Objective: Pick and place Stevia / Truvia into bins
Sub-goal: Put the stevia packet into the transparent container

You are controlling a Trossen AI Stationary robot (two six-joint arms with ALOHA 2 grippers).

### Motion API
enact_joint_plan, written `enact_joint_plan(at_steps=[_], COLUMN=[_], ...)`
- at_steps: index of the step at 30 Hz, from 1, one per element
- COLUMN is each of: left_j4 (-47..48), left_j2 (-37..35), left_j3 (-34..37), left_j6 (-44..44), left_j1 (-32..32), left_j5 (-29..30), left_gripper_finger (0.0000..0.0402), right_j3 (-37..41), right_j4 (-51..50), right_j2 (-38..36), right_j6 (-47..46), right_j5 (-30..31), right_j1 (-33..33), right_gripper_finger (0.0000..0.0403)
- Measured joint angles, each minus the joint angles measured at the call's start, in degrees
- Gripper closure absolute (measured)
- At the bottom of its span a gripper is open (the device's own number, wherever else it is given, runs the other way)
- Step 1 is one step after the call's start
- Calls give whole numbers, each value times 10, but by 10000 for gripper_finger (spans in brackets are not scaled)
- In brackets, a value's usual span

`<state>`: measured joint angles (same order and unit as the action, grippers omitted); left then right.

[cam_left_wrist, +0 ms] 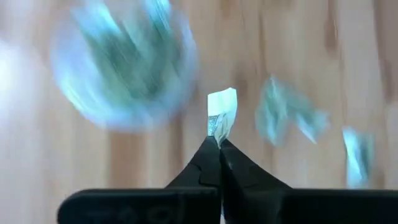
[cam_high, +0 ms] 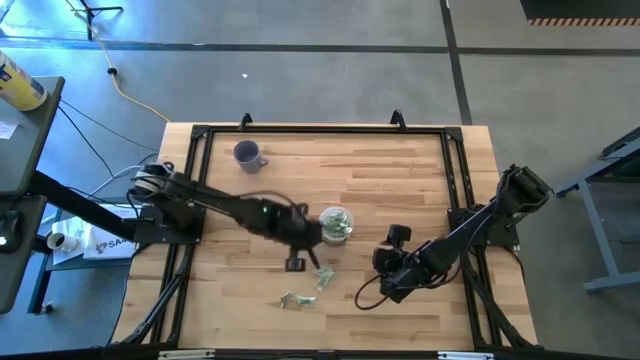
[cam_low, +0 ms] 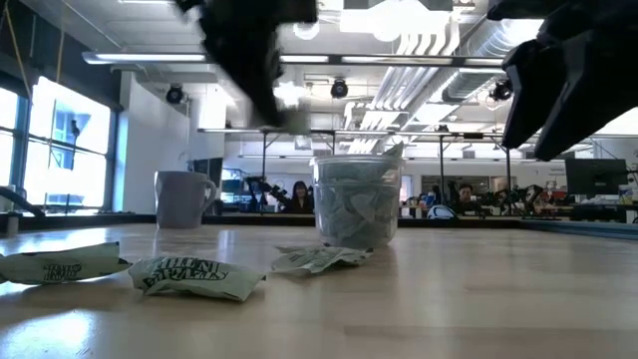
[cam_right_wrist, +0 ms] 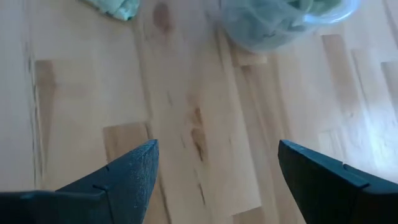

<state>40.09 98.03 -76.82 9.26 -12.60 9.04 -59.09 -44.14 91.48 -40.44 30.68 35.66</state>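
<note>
So the left gripper (cam_left_wrist: 219, 142) is hanging over the middle of the wooden table (cam_high: 400, 180), just to the near-left of the clear plastic cup (cam_high: 336, 224), and its fingers are pinching tight on one Stevia sachet (cam_left_wrist: 222, 114). In the left wrist view the little white and green packet is sticking up out of the closed fingertips, with the cup (cam_left_wrist: 122, 64) showing as a blurry round shape beyond it.

The cup is sitting upright near the table's centre and it's already looking pretty stuffed with sachets; in the low view (cam_low: 357, 204) they're reaching up to about the rim.

Loose sachets are still lying on the table: one just near of the cup (cam_high: 325, 278), and a couple more lying closer to the near edge (cam_high: 298, 299). I think that's three loose ones total going by the low view, but they're small from above so don't quote me.

The right gripper (cam_right_wrist: 214, 168) is hovering to the right of the cup, fingers spread wide and holding nothing.

A purple mug (cam_high: 247, 154) is standing at the far left of the table, well apart from everything.
</note>
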Motion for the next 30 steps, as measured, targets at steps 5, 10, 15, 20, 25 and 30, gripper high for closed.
enact_joint_plan(at_steps=[5,10,15,20,25,30], left_j4=[-86,-131,-134,-104,15,38], left_j2=[16,52,65,57,-3,-64], left_j3=[-16,-16,-15,-15,-23,17], left_j6=[-53,-60,-60,-29,43,121], left_j1=[77,132,140,119,65,-52], left_j5=[1,-53,-118,-72,-49,-12], left_gripper_finger=[375,362,335,272,214,206], right_j3=[0,0,0,0,0,-1], right_j4=[-1,0,1,7,87,165], right_j2=[0,0,0,0,3,17], right_j6=[-36,-73,-83,-53,106,247], right_j5=[21,19,14,5,-45,-56], right_j1=[-2,-4,-4,-4,-5,-15], right_gripper_finger=[84,84,84,84,84,84])
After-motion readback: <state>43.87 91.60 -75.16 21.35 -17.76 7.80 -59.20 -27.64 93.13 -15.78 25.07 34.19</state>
